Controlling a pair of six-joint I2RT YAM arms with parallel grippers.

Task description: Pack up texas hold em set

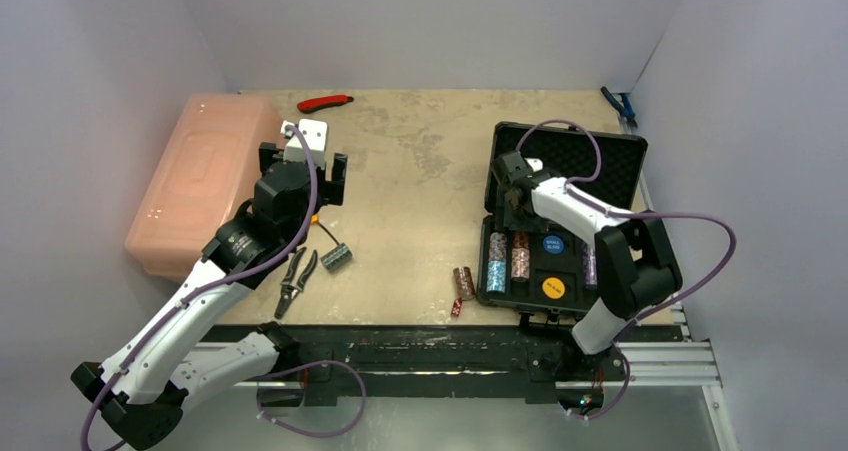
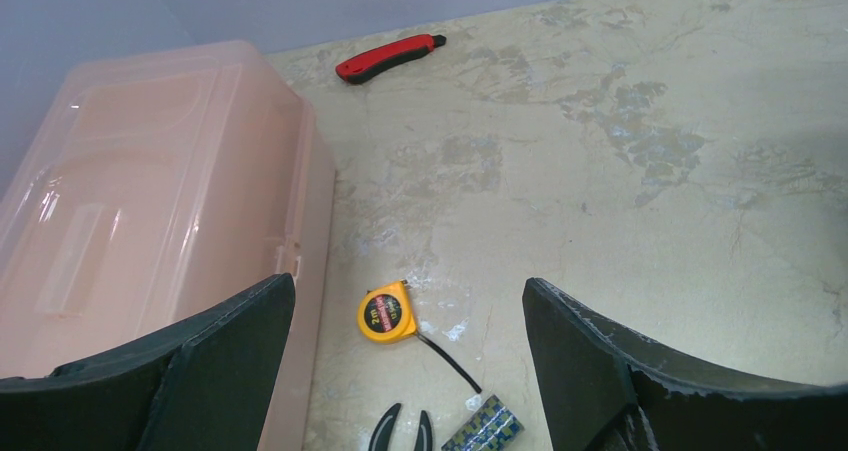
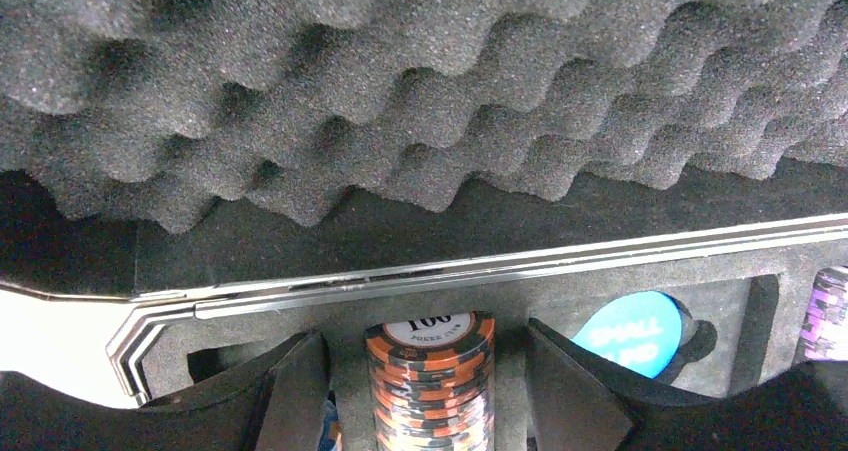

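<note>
The black briefcase (image 1: 620,161) lies open at the right, its foam lid (image 3: 400,91) folded back. Its tray holds a blue chip stack (image 1: 496,261), an orange-black chip stack (image 1: 520,256), a purple stack (image 1: 589,266), a blue disc (image 1: 553,244) and a yellow disc (image 1: 553,288). My right gripper (image 1: 515,206) is open inside the case. In the right wrist view its fingers straddle the orange stack (image 3: 430,381) with a gap on each side, and the blue disc (image 3: 632,333) lies to the right. A loose chip stack (image 1: 464,281) and a red die (image 1: 457,308) lie on the table left of the case. My left gripper (image 1: 303,163) is open and empty.
A pink plastic box (image 1: 205,176) stands at the left. Near my left gripper (image 2: 408,286) lie a yellow tape measure (image 2: 386,312), pliers (image 1: 295,276) and a camouflage-patterned roll (image 1: 336,258). A red utility knife (image 1: 325,102) lies at the back, and a blue tool (image 1: 620,106) at the back right.
</note>
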